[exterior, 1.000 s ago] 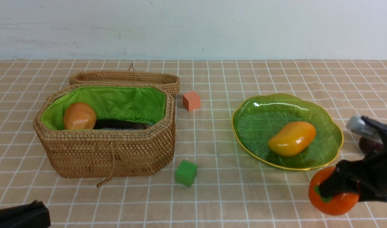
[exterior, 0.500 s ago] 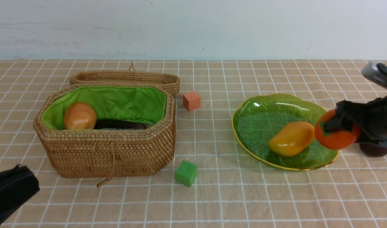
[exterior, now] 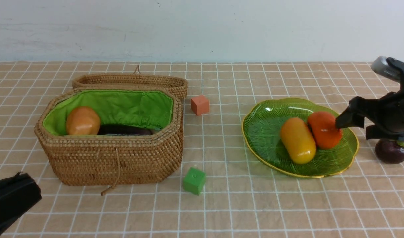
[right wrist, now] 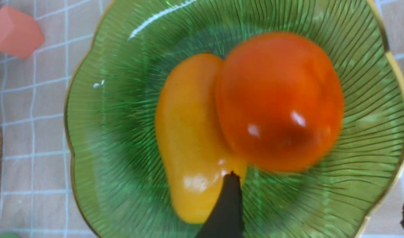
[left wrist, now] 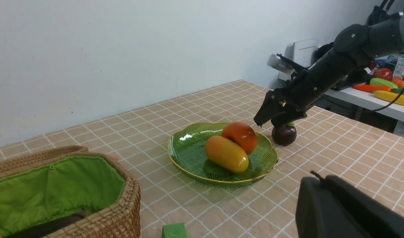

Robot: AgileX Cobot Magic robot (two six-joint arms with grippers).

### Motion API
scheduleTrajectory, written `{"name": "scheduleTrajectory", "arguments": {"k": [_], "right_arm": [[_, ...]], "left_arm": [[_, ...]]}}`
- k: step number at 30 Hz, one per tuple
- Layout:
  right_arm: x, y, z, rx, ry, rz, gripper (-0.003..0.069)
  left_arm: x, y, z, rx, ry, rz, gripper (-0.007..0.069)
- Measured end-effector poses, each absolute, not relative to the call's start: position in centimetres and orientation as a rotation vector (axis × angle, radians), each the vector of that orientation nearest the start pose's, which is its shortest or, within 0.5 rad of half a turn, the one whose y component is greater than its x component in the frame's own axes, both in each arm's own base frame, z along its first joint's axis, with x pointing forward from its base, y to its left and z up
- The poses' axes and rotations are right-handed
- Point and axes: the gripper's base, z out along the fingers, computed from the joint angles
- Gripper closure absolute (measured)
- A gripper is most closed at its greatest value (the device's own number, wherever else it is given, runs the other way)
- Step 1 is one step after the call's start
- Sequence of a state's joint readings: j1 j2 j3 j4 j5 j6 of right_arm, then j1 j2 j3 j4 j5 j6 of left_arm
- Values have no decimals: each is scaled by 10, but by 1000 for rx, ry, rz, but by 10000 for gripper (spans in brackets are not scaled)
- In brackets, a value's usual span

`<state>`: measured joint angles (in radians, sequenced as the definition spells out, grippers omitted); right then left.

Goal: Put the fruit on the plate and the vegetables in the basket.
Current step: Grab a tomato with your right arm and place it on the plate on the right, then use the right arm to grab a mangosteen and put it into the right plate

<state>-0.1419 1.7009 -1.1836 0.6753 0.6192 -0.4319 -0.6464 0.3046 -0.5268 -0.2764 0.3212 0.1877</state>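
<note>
The green ribbed plate (exterior: 264, 132) holds the yellow-orange mango (exterior: 298, 140) and the orange persimmon (exterior: 324, 129), which lie touching each other. My right gripper (exterior: 353, 127) hangs open over the plate's right rim, just clear of the persimmon (right wrist: 279, 100), with nothing between its fingers (right wrist: 226, 205). The dark purple mangosteen (exterior: 390, 151) stands on the table to the right of the plate, under my right arm. The wicker basket (exterior: 122, 162) holds the potato (exterior: 83, 120) and the eggplant (exterior: 124, 129). My left gripper (exterior: 10, 198) is shut and empty at the near left.
The shallow wicker lid (exterior: 129, 82) lies behind the basket. A salmon cube (exterior: 200, 105) sits between the basket and the plate. A green cube (exterior: 194, 180) rests in front of the basket's right corner. A side table (left wrist: 380, 99) with more toy produce stands beyond my right arm.
My right gripper lifted the persimmon from the table by the plate's near right rim, carried it over the plate and let go. The persimmon now lies against the mango, which turned.
</note>
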Motion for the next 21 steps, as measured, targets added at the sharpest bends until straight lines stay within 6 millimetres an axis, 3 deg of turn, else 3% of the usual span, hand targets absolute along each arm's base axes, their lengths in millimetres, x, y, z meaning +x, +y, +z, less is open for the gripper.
{"name": "scheduleTrajectory", "arguments": {"k": [4, 9, 17, 21], "right_arm": [[352, -47, 272, 263, 2485, 324, 80], [355, -73, 272, 341, 2521, 118, 93], [385, -85, 233, 354, 2597, 59, 39], [395, -88, 202, 369, 2658, 62, 33]], "left_arm": [[47, -45, 342, 518, 1520, -631, 633], [47, -45, 343, 514, 1513, -631, 633], [47, -45, 343, 513, 1511, -631, 633], [47, -45, 342, 515, 1514, -631, 633]]}}
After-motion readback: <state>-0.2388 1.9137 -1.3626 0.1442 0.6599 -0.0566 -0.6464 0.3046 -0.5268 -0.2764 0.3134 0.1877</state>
